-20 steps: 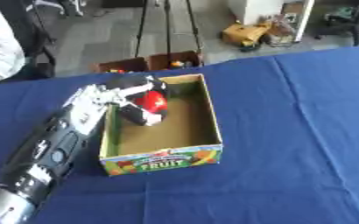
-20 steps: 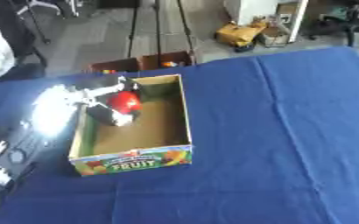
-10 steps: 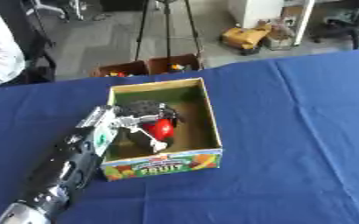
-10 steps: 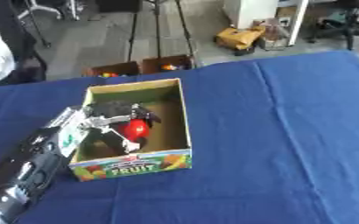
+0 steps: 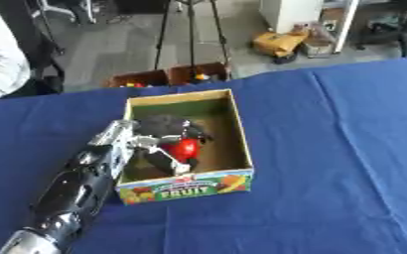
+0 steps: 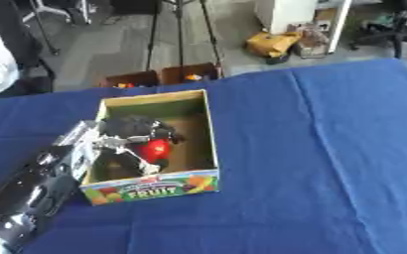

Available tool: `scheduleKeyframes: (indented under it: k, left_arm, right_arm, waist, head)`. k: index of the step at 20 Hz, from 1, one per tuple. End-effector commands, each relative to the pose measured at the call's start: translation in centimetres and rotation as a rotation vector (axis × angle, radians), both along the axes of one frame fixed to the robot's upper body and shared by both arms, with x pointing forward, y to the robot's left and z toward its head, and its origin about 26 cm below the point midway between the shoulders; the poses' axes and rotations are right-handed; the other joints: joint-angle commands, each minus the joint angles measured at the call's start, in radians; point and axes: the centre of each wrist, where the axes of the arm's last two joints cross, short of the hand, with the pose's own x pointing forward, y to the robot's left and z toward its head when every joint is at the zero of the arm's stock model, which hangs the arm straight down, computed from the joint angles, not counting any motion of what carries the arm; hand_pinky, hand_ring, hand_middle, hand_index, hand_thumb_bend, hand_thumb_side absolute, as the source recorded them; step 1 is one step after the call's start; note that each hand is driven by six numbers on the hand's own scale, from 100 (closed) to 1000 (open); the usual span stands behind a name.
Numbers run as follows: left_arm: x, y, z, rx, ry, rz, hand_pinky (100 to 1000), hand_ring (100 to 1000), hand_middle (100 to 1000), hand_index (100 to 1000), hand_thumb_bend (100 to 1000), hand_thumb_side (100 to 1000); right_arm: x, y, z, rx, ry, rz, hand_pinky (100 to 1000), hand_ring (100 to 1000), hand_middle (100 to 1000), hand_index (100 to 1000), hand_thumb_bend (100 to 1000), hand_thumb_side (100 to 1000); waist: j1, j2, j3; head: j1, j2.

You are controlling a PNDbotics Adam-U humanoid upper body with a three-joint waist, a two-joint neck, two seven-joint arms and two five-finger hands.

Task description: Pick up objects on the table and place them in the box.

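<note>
Left hand (image 5: 165, 133) is down inside the fruit box (image 5: 234, 126), fingers curled round a red fruit (image 5: 183, 148) just above the box floor

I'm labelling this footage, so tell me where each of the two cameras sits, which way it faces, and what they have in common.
Left eye view: head camera, looking down at the blue table and the fruit box; the left arm enters lower left, left hand curled round a red object inside the box.
Right eye view: same head, same downward look; the scene sits further left.
Shared: one moment, nearly the same picture; no right hand shows.
</note>
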Motion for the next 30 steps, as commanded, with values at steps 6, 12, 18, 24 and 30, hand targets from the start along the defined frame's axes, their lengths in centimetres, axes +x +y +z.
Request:
scheduleKeyframes:
  k: [6, 12, 18, 24, 30]
  left_arm:
    - [-0.2, -1.0, -0.6, 0.049, 0.026, -0.066, 1000, 1000, 885, 1000, 100, 1000]
    - [-0.5, -1.4, 0.8, 0.0, 0.025, -0.099, 1000, 1000, 911, 1000, 100, 1000]
    - [-1.2, 0.1, 6.0, -0.238, -0.041, -0.161, 1000, 987, 856, 1000, 100, 1000]
    - [-4.1, 1.5, 12.8, -0.57, -0.039, -0.254, 890, 929, 808, 1000, 100, 1000]
    - [-8.0, 3.1, 18.1, -0.756, 0.006, -0.327, 831, 917, 796, 1000, 100, 957]
  right_arm:
    - [-0.2, 0.0, 0.6, -0.007, -0.027, 0.003, 639, 760, 459, 688, 100, 650]
    - [-0.2, 0.0, 0.6, -0.005, -0.026, 0.003, 638, 760, 459, 688, 100, 651]
    - [-0.3, -0.2, 0.5, -0.004, -0.024, -0.005, 637, 760, 460, 688, 100, 643]
    - [-0.4, -0.4, 0.4, -0.001, -0.024, -0.016, 637, 759, 461, 688, 100, 642]
    - [-0.4, -0.4, 0.4, 0.001, -0.03, -0.015, 635, 755, 463, 687, 100, 650]
  waist:
    - [-0.01, -0.013, 0.002]
    - [-0.013, -0.014, 0.003]
    - [-0.012, -0.021, 0.014]
    - [-0.017, -0.022, 0.029]
    - [-0.033, -0.022, 0.044]
  head:
    - [0.0, -0.002]
    - [-0.004, 0.001]
    - [-0.022, 0.021]
    - [-0.044, 0.033]
    - [-0.048, 0.032]
